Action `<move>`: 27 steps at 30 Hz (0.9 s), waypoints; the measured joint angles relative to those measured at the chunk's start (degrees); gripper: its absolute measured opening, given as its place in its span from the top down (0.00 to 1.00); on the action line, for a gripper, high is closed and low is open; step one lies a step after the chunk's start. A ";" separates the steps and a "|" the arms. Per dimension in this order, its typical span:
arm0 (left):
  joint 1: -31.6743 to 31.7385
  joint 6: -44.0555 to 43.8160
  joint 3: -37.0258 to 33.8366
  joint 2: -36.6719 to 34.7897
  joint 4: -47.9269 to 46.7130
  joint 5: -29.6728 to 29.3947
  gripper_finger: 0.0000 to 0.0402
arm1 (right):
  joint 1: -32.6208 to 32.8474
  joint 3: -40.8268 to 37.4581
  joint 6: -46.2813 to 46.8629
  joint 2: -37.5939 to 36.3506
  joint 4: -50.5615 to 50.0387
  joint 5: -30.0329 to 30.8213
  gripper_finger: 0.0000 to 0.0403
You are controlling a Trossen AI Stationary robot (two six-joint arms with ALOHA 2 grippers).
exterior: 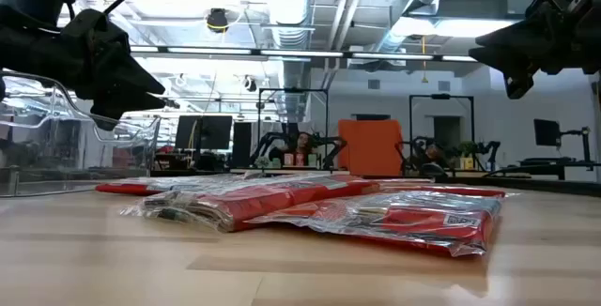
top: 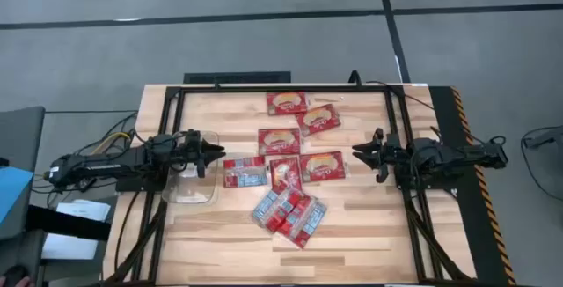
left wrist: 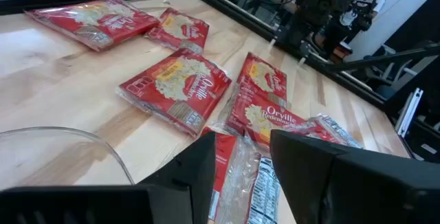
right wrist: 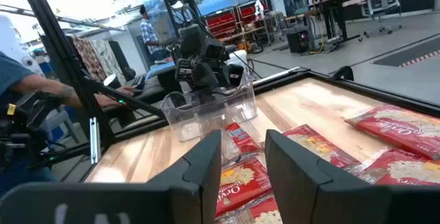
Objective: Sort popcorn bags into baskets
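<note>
Wooden tabletop (top: 352, 225) holds every popcorn bag unsorted; left claw (top: 214, 154), fingers apart over the clear basket (top: 189, 192), needs the bag (top: 244, 172) just ahead, right claw (top: 359, 150) waiting apart.

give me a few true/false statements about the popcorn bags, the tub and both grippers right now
1. The clear tub holds no popcorn bags. True.
2. The left gripper is shut on a bag. False: it is open, holding nothing, above the tub's edge.
3. The right gripper is open, beside the popcorn bags. True.
4. All bags lie in one neat stack. False: they are spread over the table, a few overlapping.
</note>
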 joint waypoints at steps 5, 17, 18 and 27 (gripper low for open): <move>0.00 0.01 0.00 0.00 0.00 0.02 0.68 | -0.01 0.00 0.00 -0.01 0.00 0.01 0.67; -0.02 0.00 0.00 0.00 0.00 0.02 0.68 | -0.01 0.00 0.00 -0.01 -0.01 0.02 0.64; -0.02 0.01 0.00 0.00 0.00 0.02 0.68 | -0.01 0.00 0.00 -0.01 -0.01 0.00 0.64; -0.02 0.00 0.00 0.00 0.00 0.02 0.68 | 0.01 0.00 0.02 -0.01 0.00 0.00 0.63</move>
